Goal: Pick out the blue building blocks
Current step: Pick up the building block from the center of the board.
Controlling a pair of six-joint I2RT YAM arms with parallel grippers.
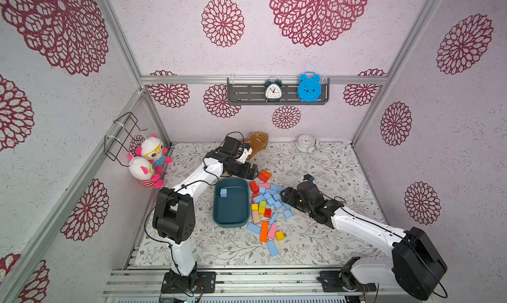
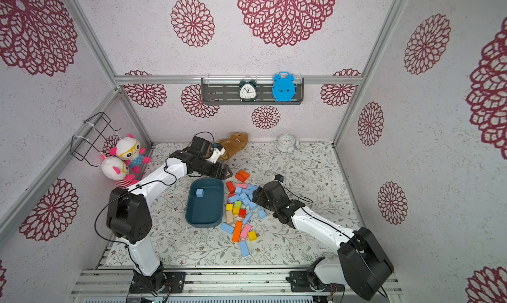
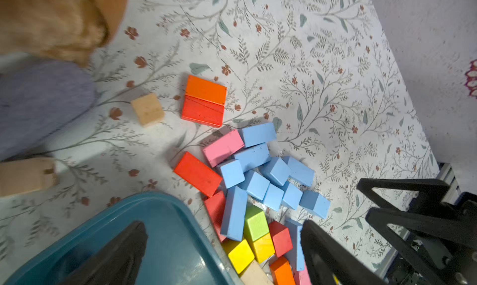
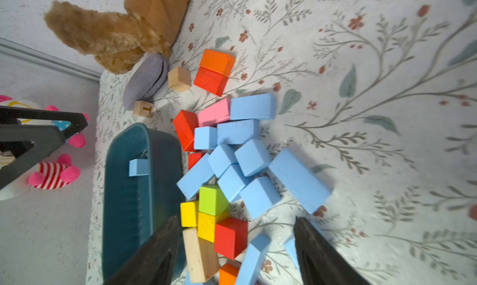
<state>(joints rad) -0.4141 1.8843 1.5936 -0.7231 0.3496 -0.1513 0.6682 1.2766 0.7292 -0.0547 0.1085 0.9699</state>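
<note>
Right gripper [image 4: 235, 223] hangs low at the right edge of the block pile, jaws apart and gripping nothing. The left gripper [image 1: 253, 173], spread wide and empty too, sits at the pile's upper edge in both top views, beside the stacked orange and red blocks [image 1: 264, 175]. Most blue building blocks [image 1: 270, 196] lie heaped at centre frame, between the dark teal tray [image 1: 233, 214] on the left and the right gripper on the right. One blue cube [image 1: 223, 192] already lies in the tray, and a few blue bars lie scattered lower down. In the right wrist view a slim blue bar [image 4: 254, 255] lies at the bottom of the frame between the jaws, its long axis running nearly straight up the frame, alongside a red cube [image 4: 229, 237]. The right arm looks the nearer one. The only legible writing is a "T" on a tan cube [image 4: 143, 108] at upper left; the alarm clock [image 1: 273, 90] numerals are too small to read.
</note>
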